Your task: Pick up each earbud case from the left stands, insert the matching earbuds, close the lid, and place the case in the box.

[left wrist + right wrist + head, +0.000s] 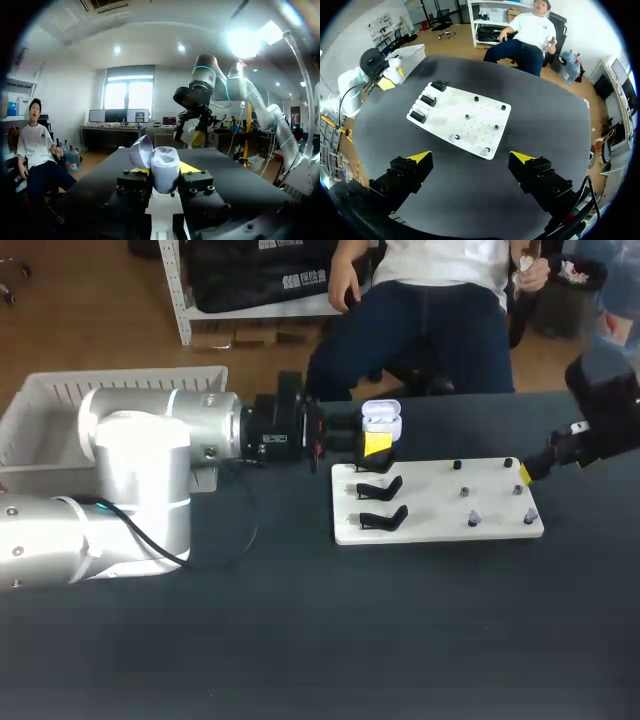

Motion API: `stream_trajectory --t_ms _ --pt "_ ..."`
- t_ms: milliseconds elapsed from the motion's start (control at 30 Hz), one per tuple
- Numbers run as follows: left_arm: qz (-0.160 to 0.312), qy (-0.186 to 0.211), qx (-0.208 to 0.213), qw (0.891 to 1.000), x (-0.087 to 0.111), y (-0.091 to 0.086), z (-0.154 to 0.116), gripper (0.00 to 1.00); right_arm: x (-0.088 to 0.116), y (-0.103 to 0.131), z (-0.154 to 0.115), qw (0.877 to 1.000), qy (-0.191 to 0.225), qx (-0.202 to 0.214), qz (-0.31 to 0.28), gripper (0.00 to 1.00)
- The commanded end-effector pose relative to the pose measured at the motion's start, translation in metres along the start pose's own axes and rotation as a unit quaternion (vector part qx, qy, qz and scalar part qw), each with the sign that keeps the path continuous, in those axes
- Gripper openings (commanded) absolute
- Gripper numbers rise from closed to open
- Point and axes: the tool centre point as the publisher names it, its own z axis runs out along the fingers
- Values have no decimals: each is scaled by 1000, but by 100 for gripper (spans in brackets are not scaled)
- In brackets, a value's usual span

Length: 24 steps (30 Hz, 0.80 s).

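Left gripper (165, 176) (376, 443): clamped on the earbud case, with one yellow-tipped finger pressed to each side of it.
Earbud case (165, 165) (381, 420): white, held upright between the left fingers. Its lid (141, 151) is swung open and leans to one side.
Board (440, 502) (455, 117): white, flat on the dark table (300, 640), just ahead of and below the left gripper.
Stands (380, 487) (427, 100): three, black, in a row along the board's end closest to the left gripper.
Pegs (465, 491) (496, 127): small, on the board's far end from the left gripper. The two along the board's edge away from the seated person carry earbuds; the others are bare.
Right gripper (470, 156) (527, 473): released, fingers spread wide. It hangs above the table beyond the peg end, well apart from the left gripper.
Box (50, 405): white, slatted, back behind the left gripper, beside that arm.
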Motion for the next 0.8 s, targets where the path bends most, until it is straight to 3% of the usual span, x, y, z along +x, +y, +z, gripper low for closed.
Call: stream_trajectory --t_ms 33,800 --pt "0 0 -4 1000 2 0 4 0 7 5 -8 987 3 158 7 100" --pt "-6 5 -4 1000 3 -1 2 0 7 5 -8 987 3 158 7 100"
